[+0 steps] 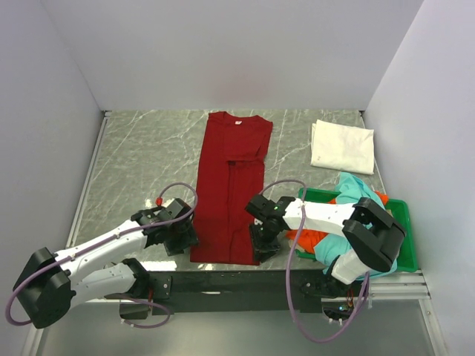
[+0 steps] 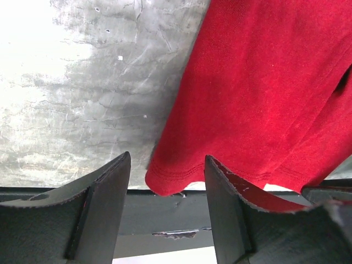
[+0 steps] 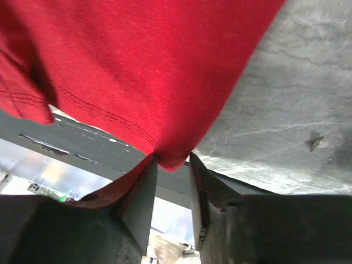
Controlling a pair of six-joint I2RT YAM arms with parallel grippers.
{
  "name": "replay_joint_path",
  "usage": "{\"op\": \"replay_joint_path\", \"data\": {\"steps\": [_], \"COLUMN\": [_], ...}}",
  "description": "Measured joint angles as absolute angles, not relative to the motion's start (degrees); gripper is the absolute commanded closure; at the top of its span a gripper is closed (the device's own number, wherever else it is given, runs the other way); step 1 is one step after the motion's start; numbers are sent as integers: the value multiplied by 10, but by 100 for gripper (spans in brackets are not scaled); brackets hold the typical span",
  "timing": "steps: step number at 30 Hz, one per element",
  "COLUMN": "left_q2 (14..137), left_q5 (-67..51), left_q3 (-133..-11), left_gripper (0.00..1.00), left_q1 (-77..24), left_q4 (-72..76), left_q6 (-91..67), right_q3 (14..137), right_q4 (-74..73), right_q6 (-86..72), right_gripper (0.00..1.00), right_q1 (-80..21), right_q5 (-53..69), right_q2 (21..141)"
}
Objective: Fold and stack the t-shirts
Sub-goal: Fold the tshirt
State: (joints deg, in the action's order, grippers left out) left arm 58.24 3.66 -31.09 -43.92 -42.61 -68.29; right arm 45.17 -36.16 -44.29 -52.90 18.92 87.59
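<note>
The dark red t-shirt lies folded into a long strip down the middle of the table, collar at the far end. My left gripper is open at its near left corner, and the hem corner sits between the jaws without touching them. My right gripper is at the near right corner, and its narrow jaws are closing around the hem corner at the tips. The white t-shirt lies folded at the far right. The orange t-shirt and the teal t-shirt lie crumpled in the green tray.
The black front rail runs along the table's near edge under both grippers. White walls close in the table on three sides. The marble tabletop is bare left of the red shirt.
</note>
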Motion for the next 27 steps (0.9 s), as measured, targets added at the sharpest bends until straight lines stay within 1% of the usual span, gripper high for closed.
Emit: {"op": "replay_joint_path", "data": {"steps": [4, 6, 7, 11, 14, 17, 21, 25, 27], "left_q2": [585, 585, 584, 579, 583, 592, 599, 599, 600], "left_q5": [31, 27, 25, 17, 12, 3, -4, -4, -4], "left_q3": [-300, -288, -282, -268, -266, -266, -266, -266, -266], "left_gripper": [43, 47, 48, 51, 53, 57, 66, 70, 76], "left_q1": [-439, -439, -439, -439, -439, -438, -438, -438, -438], "left_q4": [-418, -414, -412, -409, -399, -388, -378, -378, -378], "left_q6": [-681, -681, -681, -681, -679, -674, -670, -669, -669], "right_q3": [446, 445, 444, 437, 434, 434, 432, 431, 431], "right_q4": [-360, -359, -357, -351, -350, -348, -347, -346, -346], "right_q6": [-445, -446, -448, -451, -453, -454, -454, -455, -455], "right_gripper": [72, 75, 79, 86, 88, 88, 88, 88, 89], "right_q1": [-529, -529, -529, -529, -529, -529, -529, -530, -530], "right_q5": [192, 192, 192, 194, 196, 196, 196, 197, 197], "right_q2": [880, 882, 883, 883, 883, 883, 883, 883, 883]}}
